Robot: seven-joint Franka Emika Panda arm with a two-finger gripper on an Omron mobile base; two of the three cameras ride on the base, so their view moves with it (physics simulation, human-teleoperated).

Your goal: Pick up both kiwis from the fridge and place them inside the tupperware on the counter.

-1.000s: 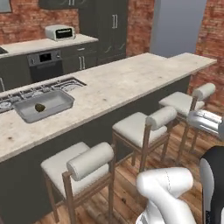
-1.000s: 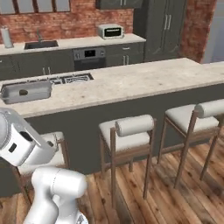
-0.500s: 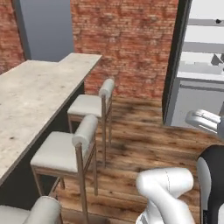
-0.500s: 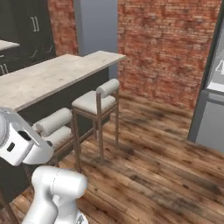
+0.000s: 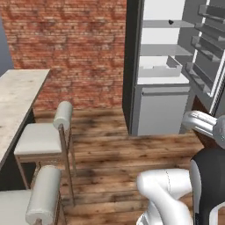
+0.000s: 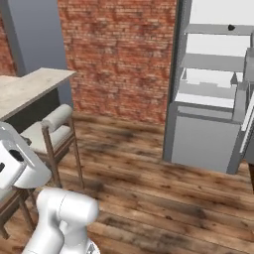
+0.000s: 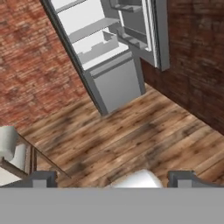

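The fridge (image 5: 132, 66) (image 6: 171, 79) (image 7: 76, 57) stands open ahead, past a stretch of wood floor, with pale shelves inside. On an upper shelf sits a small dark kiwi (image 5: 171, 22) (image 6: 231, 28). The end of the beige counter (image 5: 17, 94) (image 6: 30, 87) reaches in from the left. My gripper (image 7: 111, 179) is open, its two dark fingertips (image 7: 41, 178) far apart with nothing between them, pointing down at the floor well short of the fridge. The tupperware is out of view.
Padded stools (image 5: 44, 136) (image 6: 49, 129) line the counter on the left. The fridge door (image 5: 206, 39) (image 7: 151, 26) with its shelves swings out on the right. A red brick wall (image 5: 74, 48) closes the back. Open wood floor (image 5: 114, 149) lies between me and the fridge.
The whole picture has swung: the base has turned from the counter and stools to face the open fridge. The gripper has stayed open.
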